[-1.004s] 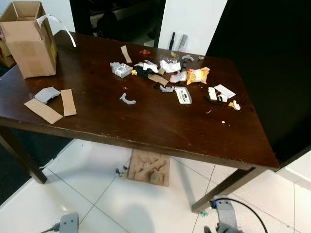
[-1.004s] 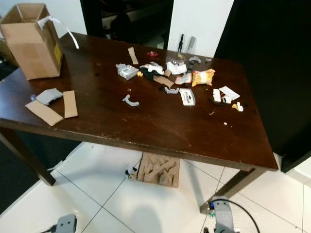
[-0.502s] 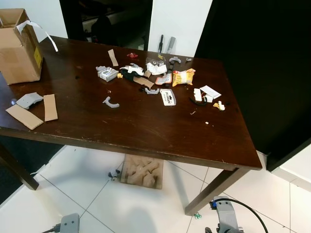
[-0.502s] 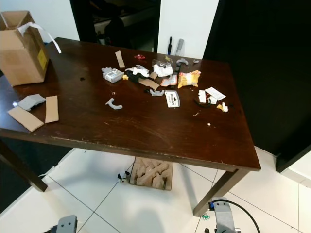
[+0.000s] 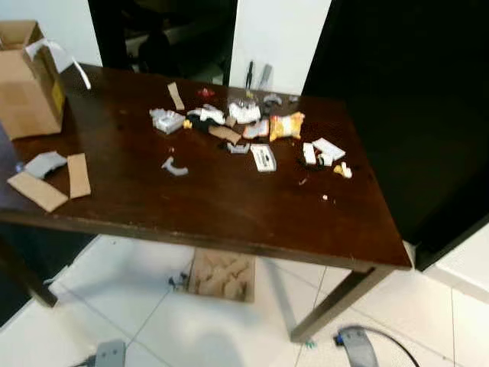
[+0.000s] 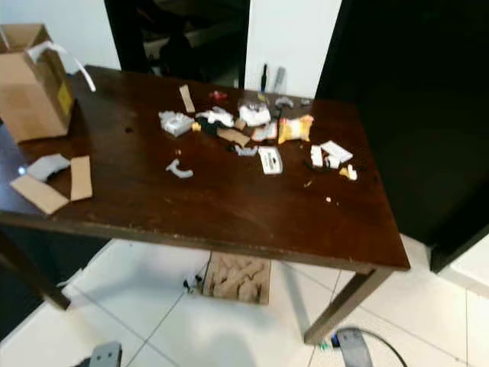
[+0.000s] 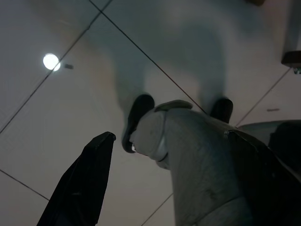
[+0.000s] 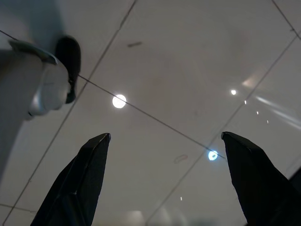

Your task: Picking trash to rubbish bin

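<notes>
I am standing before a dark wooden table point(image 5: 229, 206) and looking down on the trash I am meant to clear, with both arms hanging low at my sides because nothing is within reach yet. My right gripper point(image 8: 164, 183) is pointing at the tiled floor point(image 8: 188, 70) with its two black fingers spread wide and holding nothing; my left gripper point(image 7: 155, 160) is also aimed at the tiles, but with one finger plain and the other hidden behind my own grey leg point(image 7: 197, 160), I cannot tell whether it is open. The litter is lying in a loose cluster toward the far middle of the table: an orange snack wrapper point(image 5: 286, 125), white crumpled scraps point(image 5: 244, 112), a small grey-white box point(image 5: 166, 120) and a curved grey piece point(image 5: 174, 166) a little nearer me. Cardboard strips point(image 5: 53, 177) are resting near the left front edge, and an open cardboard box point(image 5: 29, 80) is sitting at the far left corner. I am not making out a rubbish bin here, so I judge the job is barely begun
</notes>
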Controlling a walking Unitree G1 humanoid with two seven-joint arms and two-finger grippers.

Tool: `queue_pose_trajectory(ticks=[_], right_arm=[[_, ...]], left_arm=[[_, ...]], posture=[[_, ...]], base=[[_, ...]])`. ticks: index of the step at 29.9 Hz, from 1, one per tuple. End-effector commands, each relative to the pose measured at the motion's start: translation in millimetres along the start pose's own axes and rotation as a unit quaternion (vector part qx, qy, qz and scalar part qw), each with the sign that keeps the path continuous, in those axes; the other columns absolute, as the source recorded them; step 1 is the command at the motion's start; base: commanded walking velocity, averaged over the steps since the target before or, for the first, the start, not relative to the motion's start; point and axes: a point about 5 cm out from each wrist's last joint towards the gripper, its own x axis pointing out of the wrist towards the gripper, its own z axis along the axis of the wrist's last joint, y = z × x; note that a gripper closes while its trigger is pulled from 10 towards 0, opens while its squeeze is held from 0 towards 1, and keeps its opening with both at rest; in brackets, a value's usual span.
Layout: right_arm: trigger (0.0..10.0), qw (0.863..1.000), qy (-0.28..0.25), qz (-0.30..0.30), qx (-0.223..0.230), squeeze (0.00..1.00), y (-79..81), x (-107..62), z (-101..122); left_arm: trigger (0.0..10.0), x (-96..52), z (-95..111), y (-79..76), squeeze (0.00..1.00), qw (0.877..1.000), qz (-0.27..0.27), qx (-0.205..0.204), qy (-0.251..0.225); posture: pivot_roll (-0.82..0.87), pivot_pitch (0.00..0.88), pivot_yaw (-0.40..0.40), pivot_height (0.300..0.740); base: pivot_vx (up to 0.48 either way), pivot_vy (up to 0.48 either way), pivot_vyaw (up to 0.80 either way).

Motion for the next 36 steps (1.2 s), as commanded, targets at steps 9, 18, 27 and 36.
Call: queue_pose_trajectory(ticks=[9,18,27,36], right_arm=[[10.0,1.000,0.001,-0.016,0.009,0.00,-6.9,-0.5,0.0],[10.0,0.999,0.017,-0.029,0.022,0.00,-12.1,-1.0,-6.7],[10.0,0.994,0.090,-0.043,0.055,0.00,-23.6,-5.1,-43.1],[10.0,0.983,0.142,0.003,0.118,0.00,-16.2,-8.3,-62.6]], left_arm=[[10.0,-4.6,-17.4,5.5,0.00,0.999,0.006,-0.008,0.031],[10.0,-6.2,-20.1,8.9,0.00,0.999,0.003,-0.011,0.036],[10.0,-6.7,-25.3,6.1,0.00,0.999,0.001,-0.016,0.045],[10.0,-6.6,-25.2,5.4,0.00,0.999,-0.001,-0.016,0.043]], posture=[[0.20,0.080,-0.101,0.740],[0.21,0.092,-0.096,0.740],[0.20,0.097,-0.094,0.740],[0.20,0.102,-0.096,0.740]], base=[[0.373,0.000,0.00],[0.169,-0.069,0.00],[0.000,-0.200,-0.52],[0.000,0.000,-0.06]])
